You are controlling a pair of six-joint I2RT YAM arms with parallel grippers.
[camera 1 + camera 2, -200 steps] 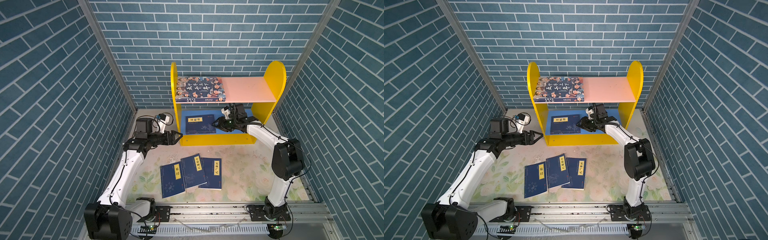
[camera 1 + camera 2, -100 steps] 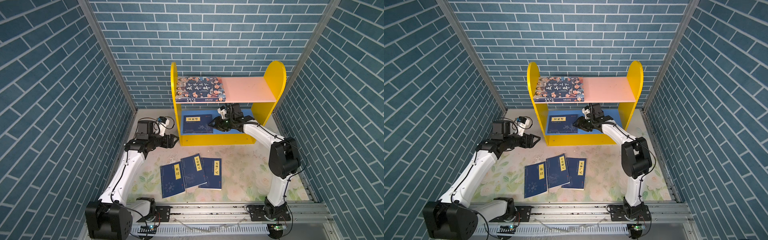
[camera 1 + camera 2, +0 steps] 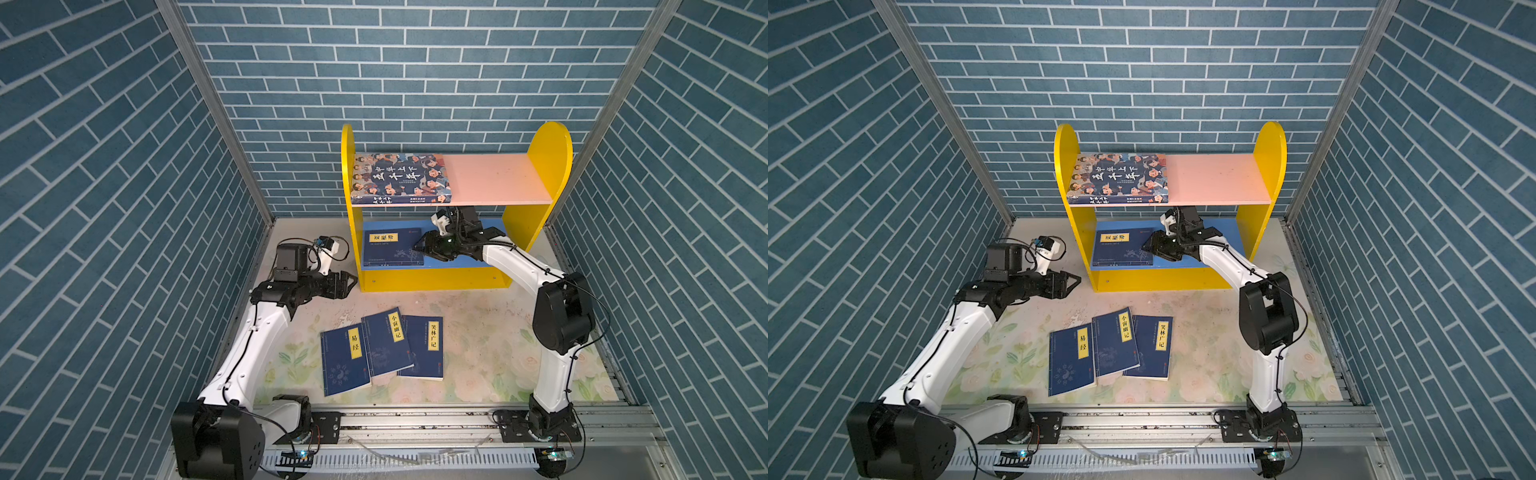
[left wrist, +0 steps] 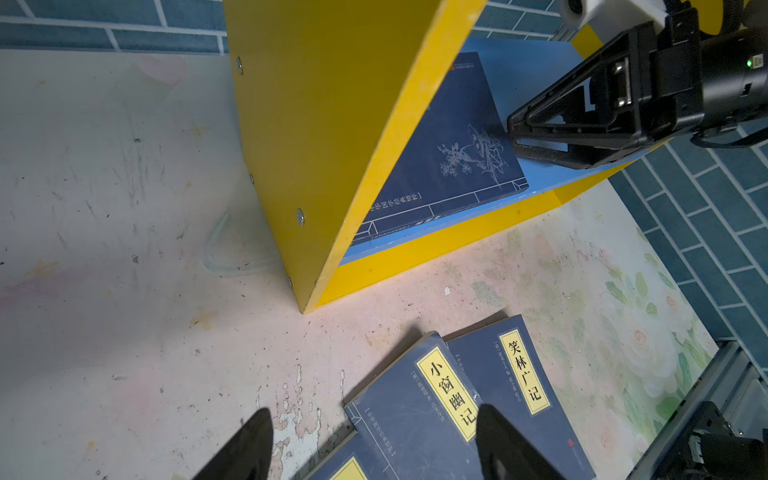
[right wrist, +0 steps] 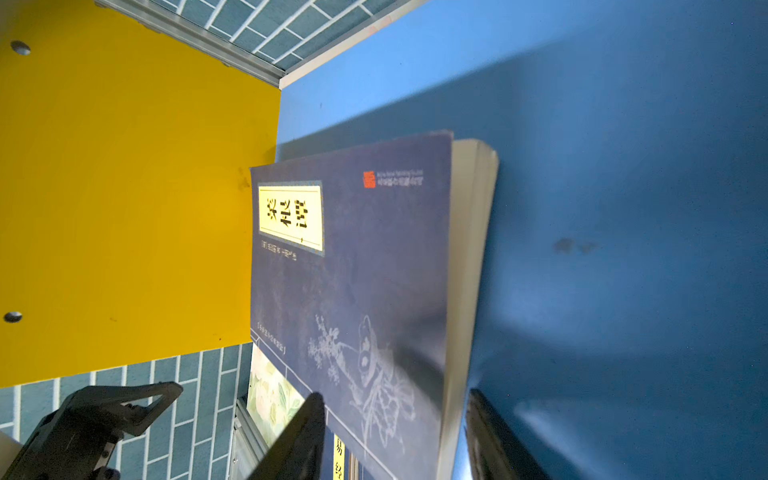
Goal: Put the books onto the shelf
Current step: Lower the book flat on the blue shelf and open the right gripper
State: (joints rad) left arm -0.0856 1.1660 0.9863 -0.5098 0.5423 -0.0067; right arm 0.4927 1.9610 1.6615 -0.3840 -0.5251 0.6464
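Note:
The shelf [image 3: 432, 279] [image 3: 1163, 279] stands at the back. A cartoon-faced book [image 3: 399, 178] [image 3: 1119, 178] lies on its pink upper board. One navy book [image 3: 390, 249] [image 3: 1121, 249] [image 4: 449, 145] [image 5: 353, 270] lies flat on the blue lower board. My right gripper [image 3: 417, 248] [image 3: 1144, 248] [image 4: 513, 133] [image 5: 395, 397] is at that book's right edge, jaws apart, one finger over the cover and one beside the page edge. Three navy books [image 3: 386, 343] [image 3: 1115, 345] [image 4: 419, 411] overlap on the table. My left gripper [image 3: 351, 284] [image 3: 1075, 282] [image 4: 374, 415] hangs open left of the shelf, holding nothing.
The shelf's yellow left side panel [image 4: 332, 124] stands close in front of the left gripper. Blue brick walls [image 3: 124, 208] close in the left, right and back. A metal rail [image 3: 415, 419] runs along the front edge of the flowered mat [image 3: 490, 353].
The right gripper's jaws have spread wider at the book on the lower board. The left gripper has dropped slightly toward the front, still open.

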